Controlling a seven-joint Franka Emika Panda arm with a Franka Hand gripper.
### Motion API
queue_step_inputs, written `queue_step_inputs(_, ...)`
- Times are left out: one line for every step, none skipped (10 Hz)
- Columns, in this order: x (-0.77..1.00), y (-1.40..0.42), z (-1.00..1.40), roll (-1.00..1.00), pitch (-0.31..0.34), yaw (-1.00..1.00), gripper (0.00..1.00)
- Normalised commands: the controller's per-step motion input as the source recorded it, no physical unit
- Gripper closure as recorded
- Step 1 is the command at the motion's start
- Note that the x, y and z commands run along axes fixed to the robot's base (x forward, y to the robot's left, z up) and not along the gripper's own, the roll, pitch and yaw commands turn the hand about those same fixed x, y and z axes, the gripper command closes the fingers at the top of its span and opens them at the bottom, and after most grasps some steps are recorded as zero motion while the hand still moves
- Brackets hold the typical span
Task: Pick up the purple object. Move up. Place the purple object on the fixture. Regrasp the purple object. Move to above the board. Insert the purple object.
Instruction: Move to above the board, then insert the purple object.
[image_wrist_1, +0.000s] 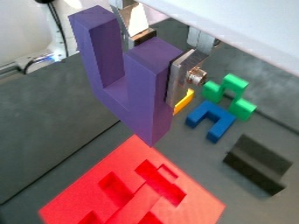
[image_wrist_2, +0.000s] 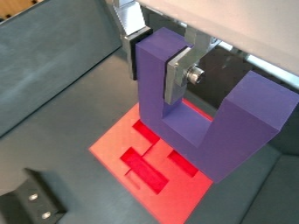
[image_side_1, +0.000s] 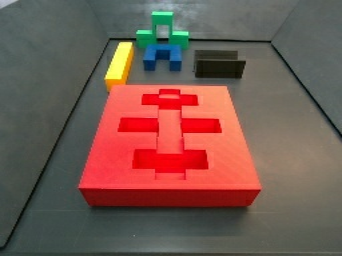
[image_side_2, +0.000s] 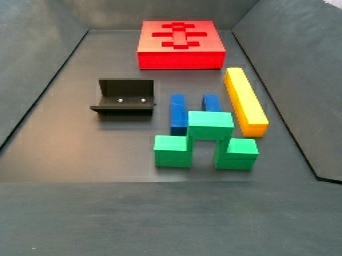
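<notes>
My gripper (image_wrist_1: 155, 63) is shut on one prong of the purple object (image_wrist_1: 117, 83), a U-shaped block. It hangs in the air with its base down. It also shows in a wrist view (image_wrist_2: 228, 122), with the gripper (image_wrist_2: 155, 59) clamping the prong between silver fingers (image_wrist_2: 176, 77). The red board (image_wrist_1: 100, 197) lies below it and shows in a wrist view (image_wrist_2: 117, 140) and in both side views (image_side_1: 114, 150) (image_side_2: 151, 57). The black fixture (image_wrist_1: 257, 162) (image_wrist_2: 30, 203) stands empty on the floor (image_side_1: 218, 66) (image_side_2: 123, 98). Neither side view shows the gripper or the purple object.
A yellow bar (image_side_2: 245, 100) (image_side_1: 120, 65), a blue block (image_side_2: 181, 113) (image_side_1: 163, 55) and a green block (image_side_2: 201, 140) (image_side_1: 166, 30) lie together beside the fixture. They also show in a wrist view: yellow (image_wrist_1: 183, 106), blue (image_wrist_1: 211, 120), green (image_wrist_1: 233, 92). Dark walls enclose the floor.
</notes>
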Motion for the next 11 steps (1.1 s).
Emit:
queue_step_inputs(-0.04, 0.02, 0.00, -0.31, -0.025, -0.01, 1.00)
queue_step_inputs(-0.03, 0.02, 0.00, -0.21, -0.022, -0.01, 1.00)
queue_step_inputs(0.25, -0.33, -0.26, 0.00, -0.060, 0.09, 1.00)
queue_step_inputs(0.44, -0.50, -0.37, 0.00, -0.087, 0.05, 1.00)
queue_step_inputs(0.46, -0.52, -0.47, -0.03, -0.137, 0.06, 1.00)
queue_step_inputs(0.40, -0.48, -0.55, -0.08, -0.179, 0.09, 1.00)
queue_step_inputs(0.45, -0.43, -0.73, -0.08, -0.203, 0.18, 1.00)
queue_step_inputs(0.40, -0.47, -0.75, -0.06, -0.207, 0.17, 1.00)
queue_step_inputs(0.29, -0.48, -0.81, -0.03, -0.196, 0.20, 1.00)
queue_step_inputs(0.20, -0.41, -0.90, 0.00, -0.150, 0.20, 1.00)
queue_step_inputs(0.15, -0.28, -0.97, 0.01, -0.124, 0.21, 1.00)
